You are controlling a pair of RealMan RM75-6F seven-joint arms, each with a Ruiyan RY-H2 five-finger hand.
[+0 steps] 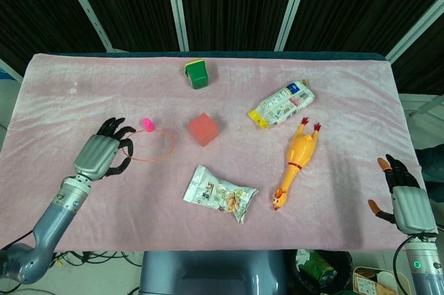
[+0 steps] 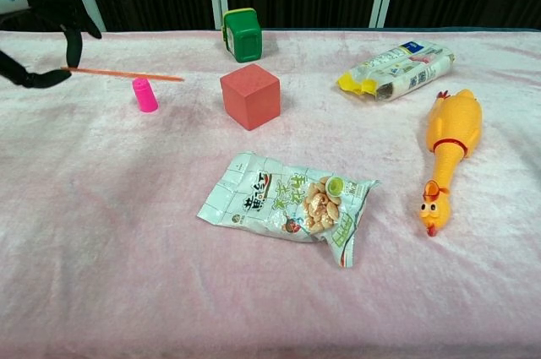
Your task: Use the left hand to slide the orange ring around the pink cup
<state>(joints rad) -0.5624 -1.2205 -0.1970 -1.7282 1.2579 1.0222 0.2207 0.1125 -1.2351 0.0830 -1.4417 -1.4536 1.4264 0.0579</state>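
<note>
**Orange ring held level above the pink cup**

The orange ring sits left of centre in the head view, pinched at its left edge by the left hand. In the chest view it shows edge-on as a thin line in the upper left of the frame, level and lifted off the pink cloth, well above the height of the cup's top. That flat carry looks deliberate: a level ring can drop cleanly over the pink cup, which stands upright just beside the ring's upper left rim. From above, the cup seems to lie at or just outside the hoop, so the ring probably needs a small shift toward it before lowering.

The left hand's fingers are curled in around the ring's rim. The right hand, at the lower right edge of the head view, holds nothing, fingers apart.
</note>
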